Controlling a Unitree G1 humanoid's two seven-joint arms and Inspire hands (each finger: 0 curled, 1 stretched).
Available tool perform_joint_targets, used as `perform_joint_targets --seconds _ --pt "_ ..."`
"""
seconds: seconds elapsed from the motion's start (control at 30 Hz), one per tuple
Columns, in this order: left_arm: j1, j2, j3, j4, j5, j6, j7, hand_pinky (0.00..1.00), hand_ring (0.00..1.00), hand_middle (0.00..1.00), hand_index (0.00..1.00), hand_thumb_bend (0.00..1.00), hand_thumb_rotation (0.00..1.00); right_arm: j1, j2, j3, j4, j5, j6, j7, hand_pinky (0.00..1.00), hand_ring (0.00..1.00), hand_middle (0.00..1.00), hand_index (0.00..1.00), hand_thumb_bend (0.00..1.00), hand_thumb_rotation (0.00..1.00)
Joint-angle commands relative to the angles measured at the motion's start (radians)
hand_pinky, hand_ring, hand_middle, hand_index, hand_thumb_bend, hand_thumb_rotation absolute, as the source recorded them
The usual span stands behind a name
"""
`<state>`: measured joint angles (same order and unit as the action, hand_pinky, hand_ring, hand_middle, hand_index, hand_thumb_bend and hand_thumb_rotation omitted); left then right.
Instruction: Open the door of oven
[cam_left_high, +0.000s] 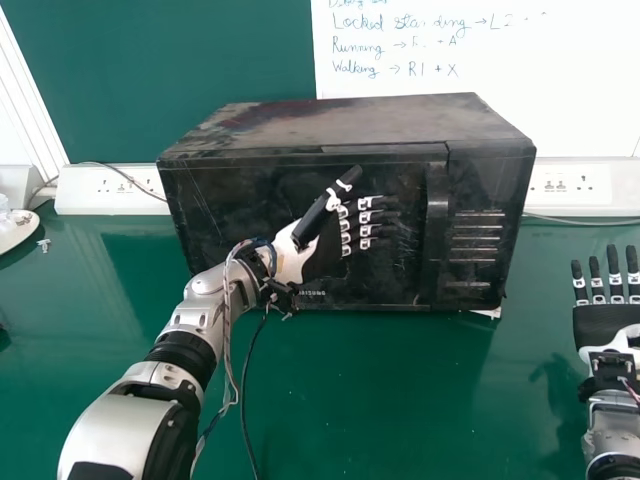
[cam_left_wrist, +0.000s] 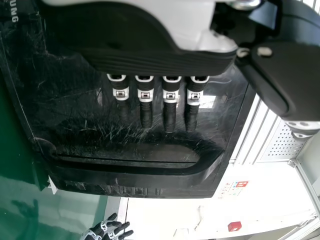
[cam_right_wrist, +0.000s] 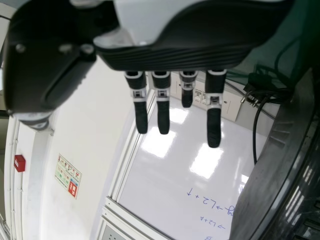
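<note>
**Squarely before a closed oven, our left hand fronts the door**

In the head view, we see the black oven (cam_left_high: 350, 122) on the green desk (cam_left_high: 340, 400), its door (cam_left_high: 235, 200) shut. Our left hand (cam_left_high: 292, 262) is in front of the door, fingers released and straight, pointing toward the upright handle (cam_left_high: 437, 225); whether they touch the door, we cannot tell. Our right hand (cam_left_high: 603, 324) is well apart from the oven, on our right, its fingers also straight.

In the left wrist view, we find the left hand's fingers (cam_left_wrist: 146, 114) extended over the dark door, apart from the handle.

In the right wrist view, the right hand's fingers (cam_right_wrist: 213, 127) are straight and grasp nothing, with the whiteboard (cam_right_wrist: 165, 170) beyond them.
</note>
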<state>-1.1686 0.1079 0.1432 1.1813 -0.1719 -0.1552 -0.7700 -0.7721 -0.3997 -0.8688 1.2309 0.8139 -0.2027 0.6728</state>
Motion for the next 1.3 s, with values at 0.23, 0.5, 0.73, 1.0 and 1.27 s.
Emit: perform_joint_targets --seconds 0.23,0.5,0.73,1.0,1.27 --pt "-0.034 -0.031 -0.009 0.015 0.018 0.024 0.018 0.50 0.75 0.87 0.85 0.91 0.89 -0.005 0.011 -0.002 -0.007 0.002 -0.011 -0.008 0.90 0.96 0.99 0.96 1.00 0.91" --pt "-0.048 -0.052 -0.015 0.017 0.039 0.023 0.050 0.49 0.73 0.84 0.81 0.91 0.90 -0.002 0.012 0.001 -0.008 -0.002 -0.019 -0.013 0.89 0.94 0.98 0.95 1.00 0.89" --pt "-0.062 -0.067 -0.014 0.025 0.046 0.019 0.043 0.49 0.74 0.84 0.81 0.90 0.92 -0.001 0.011 -0.001 -0.008 0.001 -0.015 -0.005 0.90 0.95 0.98 0.96 1.00 0.89" --pt "-0.075 -0.080 -0.014 0.035 0.045 0.028 0.021 0.49 0.75 0.84 0.82 0.89 0.91 0.000 0.012 -0.002 -0.012 0.003 -0.010 -0.003 0.90 0.94 0.98 0.95 1.00 0.87" --pt "-0.089 -0.092 -0.016 0.052 0.054 0.028 0.035 0.50 0.74 0.83 0.80 0.90 0.91 -0.002 0.017 0.000 -0.016 0.002 -0.014 -0.004 0.92 0.95 0.99 0.97 1.00 0.89"
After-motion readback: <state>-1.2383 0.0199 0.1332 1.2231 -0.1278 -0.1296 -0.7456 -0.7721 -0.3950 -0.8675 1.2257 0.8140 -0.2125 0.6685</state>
